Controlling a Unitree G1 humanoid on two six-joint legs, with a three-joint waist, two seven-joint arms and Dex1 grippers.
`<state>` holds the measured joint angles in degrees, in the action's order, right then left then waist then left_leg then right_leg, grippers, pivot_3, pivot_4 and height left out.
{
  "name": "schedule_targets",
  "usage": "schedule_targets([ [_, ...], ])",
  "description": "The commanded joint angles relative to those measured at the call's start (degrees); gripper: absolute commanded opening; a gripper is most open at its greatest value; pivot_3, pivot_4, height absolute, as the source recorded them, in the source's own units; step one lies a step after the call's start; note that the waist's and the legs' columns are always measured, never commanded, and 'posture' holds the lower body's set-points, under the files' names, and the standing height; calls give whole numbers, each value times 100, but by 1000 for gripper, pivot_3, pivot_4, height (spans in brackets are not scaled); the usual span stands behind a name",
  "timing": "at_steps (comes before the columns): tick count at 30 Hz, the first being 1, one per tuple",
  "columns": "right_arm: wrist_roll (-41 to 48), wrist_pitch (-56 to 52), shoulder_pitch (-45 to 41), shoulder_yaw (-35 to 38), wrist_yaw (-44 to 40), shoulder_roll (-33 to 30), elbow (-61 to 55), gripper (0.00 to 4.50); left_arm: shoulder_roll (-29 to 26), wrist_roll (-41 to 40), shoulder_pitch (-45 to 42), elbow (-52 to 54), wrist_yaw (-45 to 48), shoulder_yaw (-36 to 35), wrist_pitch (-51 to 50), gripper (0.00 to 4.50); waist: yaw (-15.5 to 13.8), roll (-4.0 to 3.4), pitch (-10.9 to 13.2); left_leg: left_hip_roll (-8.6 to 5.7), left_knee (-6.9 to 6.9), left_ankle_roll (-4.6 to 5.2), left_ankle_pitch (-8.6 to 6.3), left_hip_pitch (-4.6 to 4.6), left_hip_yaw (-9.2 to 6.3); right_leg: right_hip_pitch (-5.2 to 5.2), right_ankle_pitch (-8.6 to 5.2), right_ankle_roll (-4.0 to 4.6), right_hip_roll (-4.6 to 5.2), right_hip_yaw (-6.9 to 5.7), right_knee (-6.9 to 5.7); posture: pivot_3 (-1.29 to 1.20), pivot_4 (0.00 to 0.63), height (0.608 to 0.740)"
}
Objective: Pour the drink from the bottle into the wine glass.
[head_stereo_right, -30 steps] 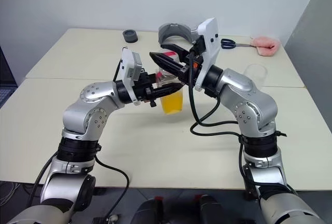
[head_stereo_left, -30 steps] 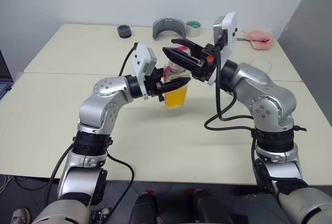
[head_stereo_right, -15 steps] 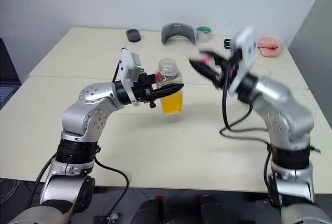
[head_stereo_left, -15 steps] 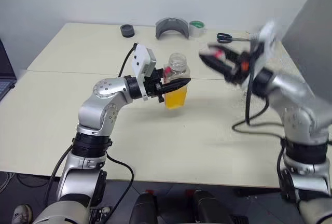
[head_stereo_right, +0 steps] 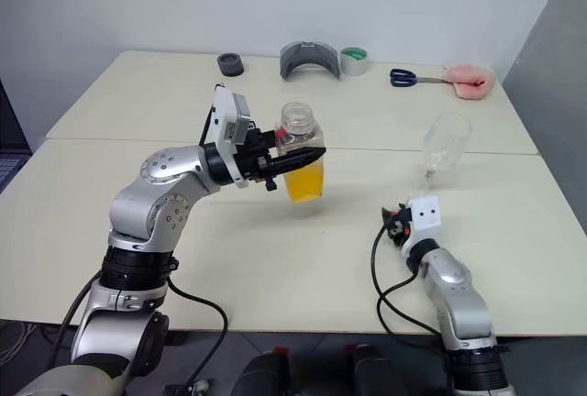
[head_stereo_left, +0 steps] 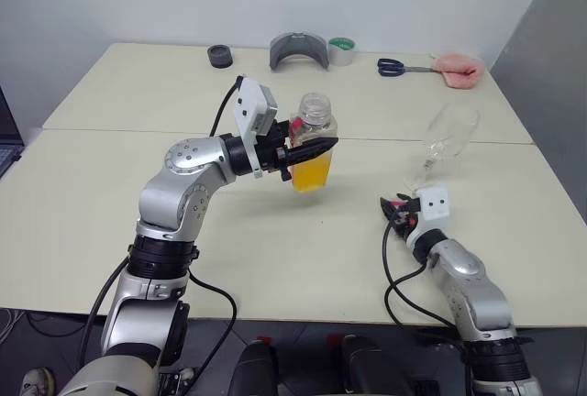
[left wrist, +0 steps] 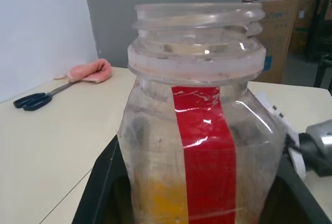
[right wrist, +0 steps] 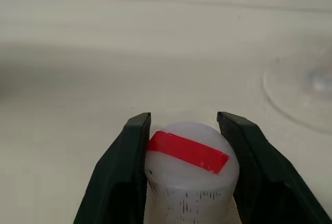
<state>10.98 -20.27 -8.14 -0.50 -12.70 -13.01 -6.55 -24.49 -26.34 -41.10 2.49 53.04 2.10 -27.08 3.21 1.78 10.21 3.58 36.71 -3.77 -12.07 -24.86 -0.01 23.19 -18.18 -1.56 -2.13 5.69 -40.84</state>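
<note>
**Cap off, bottle up, glass waiting**

Nearest us, our right hand (head_stereo_left: 401, 210) sits low over the surface (head_stereo_left: 110, 194), its fingers (right wrist: 127, 151) on either side of the white cap (right wrist: 191, 154) with the red stripe. The cap lies between them; we cannot tell whether they are squeezing it or have let go.

Further in, our left hand (head_stereo_left: 307, 147) is clenched on the bottle (head_stereo_left: 313, 144), upright, clear of the surface, mouth open. The drink (head_stereo_left: 310, 172) fills about the lower half.

Beyond the right hand, the glass (head_stereo_left: 448, 135) stands empty, well apart from the bottle and close to the cap. Tape rolls, scissors (head_stereo_left: 393, 67) and a pink cloth (head_stereo_left: 459, 66) lie at the far edge.

We judge the pour has not begun. The risks: the bottle must cross a wide gap, so tipping early would spill on the surface; the glass is thin-stemmed, and a nudge from either arm could topple it; the wide mouth may gush.
</note>
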Motion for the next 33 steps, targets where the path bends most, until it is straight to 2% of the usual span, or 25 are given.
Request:
schedule_targets([
  [1, -14, 169, -96, 65, -85, 3, -127, 3410, -17, -80, -164, 325, -5, -43, 45, 1797, -3, 0, 0, 0, 0, 0, 0, 0, -1, 0, 0, 0, 0, 0, 0, 0, 150, 740],
  [4, 13, 158, -168, 109, -196, -29, -220, 4427, -20, -67, -173, 290, 7, -44, 61, 1797, -2, 0, 0, 0, 0, 0, 0, 0, -1, 0, 1, 2, 0, 0, -1, 0, 150, 740],
  [5, 41, 132, -192, 133, -219, -31, -269, 4473, -14, -67, -173, 286, 5, -42, 64, 1797, -2, 0, 0, 0, 0, 0, 0, 0, -1, 0, 2, 4, 0, 0, -1, 0, 150, 740],
  [8, 243, -52, -273, 186, -377, -54, -623, 4473, 14, -68, -182, 265, -11, -40, 67, 1797, -3, 0, 0, 0, 0, 0, 0, 0, -1, 0, 11, 20, 0, 0, -1, 0, 150, 740],
  [11, 777, -434, -379, 186, -904, -252, -1230, 4473, 19, -56, -198, 206, -27, -65, 95, 1797, -3, 0, 0, 0, 0, 0, 0, 0, -2, 0, 11, 19, 0, -1, -1, 0, 150, 740],
  [15, 1516, -917, -678, 48, -2159, -1157, -2014, 4473, 17, 12, -252, 59, -199, -179, 149, 1797, -7, 0, 0, -1, 2, 0, 0, 0, -4, -4, 11, 19, 0, -3, 0, 0, 150, 740],
  [16, 1936, -1204, -854, 136, -2443, -1379, -2168, 4473, 21, 63, -273, -15, -307, -230, 209, 1797, -7, 0, 0, -2, 4, 1, 0, 0, -5, -4, 10, 17, 0, -3, 0, 0, 150, 740],
  [19, 2941, -1829, -1508, 413, -2851, -1743, -2291, 4473, 27, 219, -371, -292, -744, -411, 307, 1797, 8, 0, 1, 1, 6, 1, -1, 0, -7, -5, 11, 18, -4, -4, 0, 0, 150, 740],
  [22, 3520, -2254, -2281, 476, -2838, -1768, -2161, 4473, -27, 618, -503, -809, -1407, -611, 594, 1797, 15, 1, 1, 2, 10, 1, -1, 2, -8, -5, 13, 21, -7, -3, -5, 0, 150, 740],
  [25, 3691, -2479, -2686, 415, -2501, -1528, -2028, 4473, -99, 915, -578, -1224, -1883, -790, 888, 1797, -4, 1, 1, 3, 10, 2, -1, 1, -11, -5, 13, 22, -7, -6, -3, 0, 150, 740],
  [33, 3493, -2387, -2775, 111, -2233, -1072, -1947, 4473, -76, 1309, -522, -2397, -3110, -1462, 1786, 1797, -56, 1, 1, -1, 10, 2, -1, -8, -6, -2, 14, 23, 7, -8, 3, 0, 150, 740],
])
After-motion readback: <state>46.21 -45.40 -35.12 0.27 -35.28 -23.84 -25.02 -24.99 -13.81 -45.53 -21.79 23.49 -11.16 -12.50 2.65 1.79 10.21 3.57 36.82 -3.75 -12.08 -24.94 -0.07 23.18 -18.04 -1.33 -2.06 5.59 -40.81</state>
